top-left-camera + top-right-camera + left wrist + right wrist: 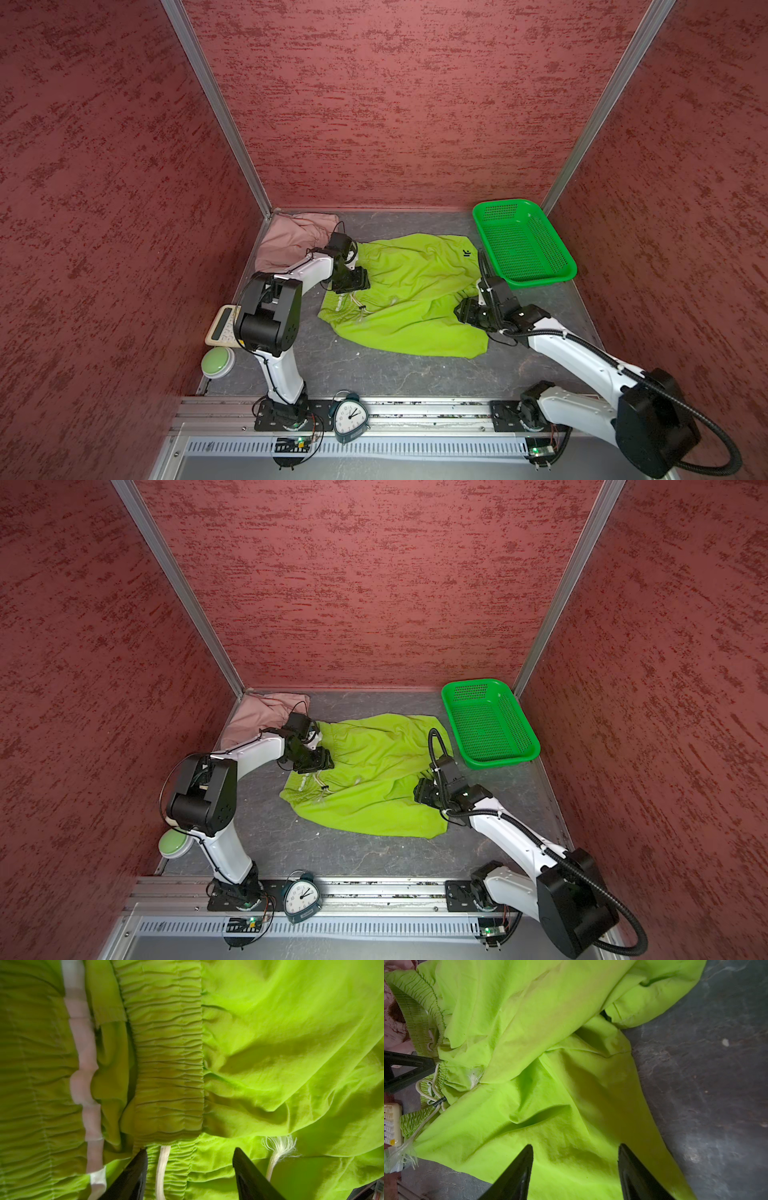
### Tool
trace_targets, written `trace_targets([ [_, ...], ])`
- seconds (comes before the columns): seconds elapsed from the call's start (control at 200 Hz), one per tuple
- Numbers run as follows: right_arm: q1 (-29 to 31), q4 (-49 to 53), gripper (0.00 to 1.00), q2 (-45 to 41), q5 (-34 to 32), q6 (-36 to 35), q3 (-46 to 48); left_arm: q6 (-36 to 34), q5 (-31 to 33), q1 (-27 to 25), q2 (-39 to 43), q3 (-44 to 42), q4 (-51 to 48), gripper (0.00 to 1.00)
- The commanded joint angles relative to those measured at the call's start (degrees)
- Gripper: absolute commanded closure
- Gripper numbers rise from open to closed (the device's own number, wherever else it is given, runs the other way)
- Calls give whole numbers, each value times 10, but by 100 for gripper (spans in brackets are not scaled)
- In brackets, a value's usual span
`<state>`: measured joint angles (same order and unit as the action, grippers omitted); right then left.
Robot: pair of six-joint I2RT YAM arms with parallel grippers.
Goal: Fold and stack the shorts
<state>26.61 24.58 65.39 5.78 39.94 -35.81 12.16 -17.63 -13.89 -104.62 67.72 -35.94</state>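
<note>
Right wrist: lime shorts (529,1064) rumpled, waistband gathered.

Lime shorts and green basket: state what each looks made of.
Lime shorts: thin woven cloth, matte, judging by soft creases and a gathered elastic waistband; fibre unclear. Green basket: rigid moulded plastic, slightly glossy, with perforated walls and floor.

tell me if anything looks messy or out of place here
The lime green shorts lie crumpled and unfolded in the middle of the table, with the waistband bunched and twisted. Both drawstring ends are frayed. The pink shorts sit wadded in the far left corner, not stacked.
</note>
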Motion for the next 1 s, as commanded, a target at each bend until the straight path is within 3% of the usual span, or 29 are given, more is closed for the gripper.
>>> trace_targets([
  [0.0, -3, -19, 33, 1, -1, 5, 7, 0, -9, -7, -12, 1, 6, 35],
  [0.065, -3, -17, 33, 2, -1, 5, 7, 1, -11, -9, -14, -3, 10, 36],
  [0.125, -4, -18, 33, 0, -1, 6, 9, 0, -15, -11, -17, -6, 13, 44],
  [0.245, -3, -20, 33, -1, -2, 7, 15, -2, -14, -11, -11, -1, 8, 89],
  [0.301, -4, -22, 33, 1, -3, 7, 19, -4, -10, -11, 0, 6, -2, 100],
  [0.496, -3, 17, 32, 22, -44, 9, 23, -27, 75, -19, 48, 58, -90, 100],
  [0.701, -4, 70, 28, 0, -44, 22, 20, -48, 183, -19, 84, 101, -175, 100],
  [0.842, -3, 62, 28, 2, -40, 25, 23, -47, 174, -13, 89, 91, -159, 100],
  [0.862, -4, 59, 28, 4, -38, 24, 22, -46, 163, -12, 87, 86, -153, 89],
  [0.882, -4, 56, 27, 6, -35, 23, 21, -44, 151, -11, 86, 80, -146, 70],
  [0.897, -3, 54, 27, 7, -33, 22, 20, -42, 143, -10, 86, 75, -140, 61],
  [0.997, -4, 43, 26, 23, -25, 19, 16, -27, 54, 0, 93, 22, -82, 35],
])
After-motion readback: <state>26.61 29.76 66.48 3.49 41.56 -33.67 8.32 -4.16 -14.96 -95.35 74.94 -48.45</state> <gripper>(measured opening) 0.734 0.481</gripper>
